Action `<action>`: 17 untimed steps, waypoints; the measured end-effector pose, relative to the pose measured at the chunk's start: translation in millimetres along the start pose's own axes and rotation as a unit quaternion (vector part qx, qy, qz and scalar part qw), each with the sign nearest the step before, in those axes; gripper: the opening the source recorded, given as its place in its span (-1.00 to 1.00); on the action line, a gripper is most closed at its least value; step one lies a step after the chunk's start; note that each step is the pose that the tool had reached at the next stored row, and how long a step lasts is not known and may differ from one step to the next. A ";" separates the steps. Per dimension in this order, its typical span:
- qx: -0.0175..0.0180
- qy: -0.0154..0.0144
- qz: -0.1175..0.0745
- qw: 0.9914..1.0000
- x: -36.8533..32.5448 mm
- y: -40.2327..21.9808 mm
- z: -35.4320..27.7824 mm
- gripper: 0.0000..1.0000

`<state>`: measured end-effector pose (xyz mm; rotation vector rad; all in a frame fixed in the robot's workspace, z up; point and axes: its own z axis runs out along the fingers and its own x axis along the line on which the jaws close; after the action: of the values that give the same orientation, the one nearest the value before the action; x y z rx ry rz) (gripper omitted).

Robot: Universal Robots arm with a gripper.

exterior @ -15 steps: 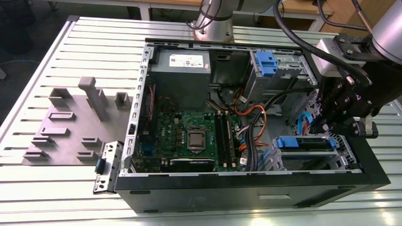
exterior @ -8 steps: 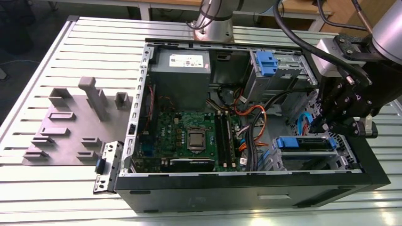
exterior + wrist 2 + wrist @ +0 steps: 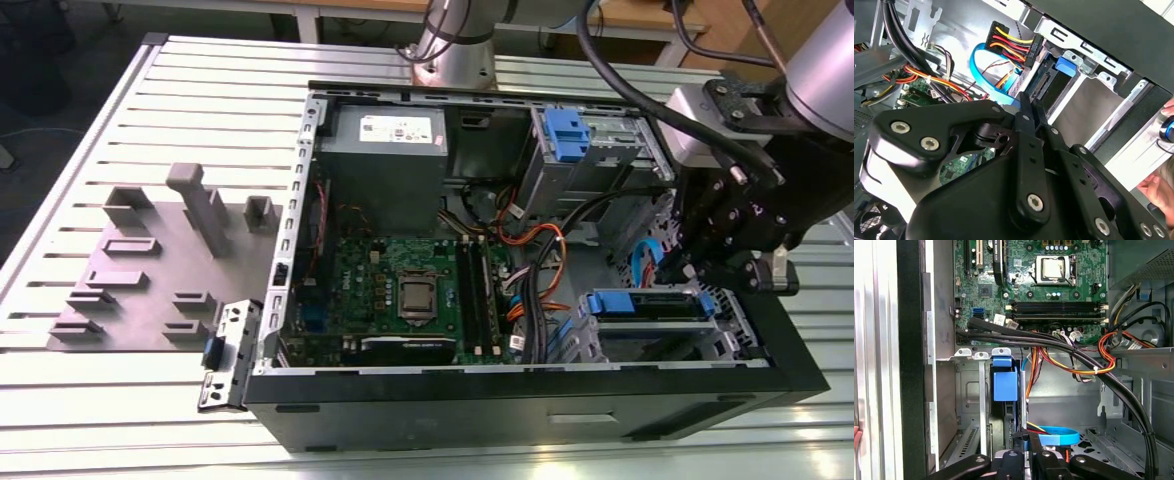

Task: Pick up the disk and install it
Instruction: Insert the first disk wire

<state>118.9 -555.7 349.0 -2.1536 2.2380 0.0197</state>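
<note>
Where gripper [image 3: 694,275] hovers, disk [image 3: 651,302] partly hidden

Slotted light-grey metal tabletop [image 3: 134,400], grooves running across the exterior view. Grey moulded fixture plate [image 3: 147,270] lying on it toward the exterior view's left. Past the far edge, dark floor [image 3: 80,40] and white desk legs [image 3: 310,22]. Wooden panel [image 3: 721,30] at the exterior view's upper right. Bright, even light, soft glare on the slats.
</note>
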 end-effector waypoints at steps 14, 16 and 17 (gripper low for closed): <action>0.002 0.000 0.000 1.000 6.7 0.3 0.8 -0.68; 0.005 0.000 0.000 1.000 7.6 1.3 1.1 -0.68; 0.007 -0.001 0.000 1.000 7.8 1.6 1.1 -0.68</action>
<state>117.0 -563.4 347.6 -2.1470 2.2307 0.0063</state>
